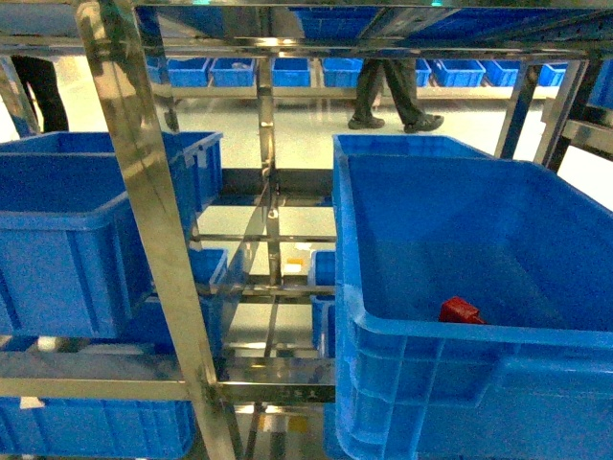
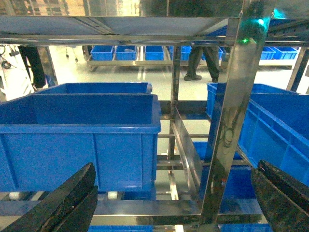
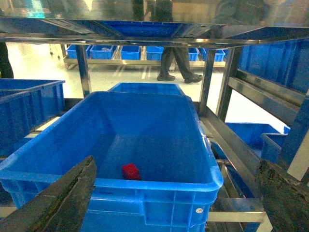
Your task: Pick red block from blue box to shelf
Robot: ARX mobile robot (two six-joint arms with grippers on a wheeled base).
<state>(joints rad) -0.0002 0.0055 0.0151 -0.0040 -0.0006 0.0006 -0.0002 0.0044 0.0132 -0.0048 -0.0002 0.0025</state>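
Observation:
The red block [image 1: 461, 310] lies on the floor of a large dark blue ribbed crate [image 1: 460, 332] that stands on a tier of the steel shelf [image 1: 144, 240], close to the crate's near wall. In the right wrist view the red block [image 3: 131, 171] shows just behind the crate's front rim [image 3: 154, 183]. My right gripper [image 3: 174, 203] is open in front of that rim, with nothing between its fingers [image 3: 63, 198]. My left gripper [image 2: 174, 203] is open too and empty, facing a shelf upright [image 2: 231, 121]. The blue box is in view. Neither gripper shows in the head view.
A second dark blue crate [image 1: 96, 220] stands on the same tier to the left, and it fills the left side of the left wrist view [image 2: 82, 130]. More crates sit on the tier below [image 1: 96, 426]. A person [image 1: 393, 91] walks behind the shelf.

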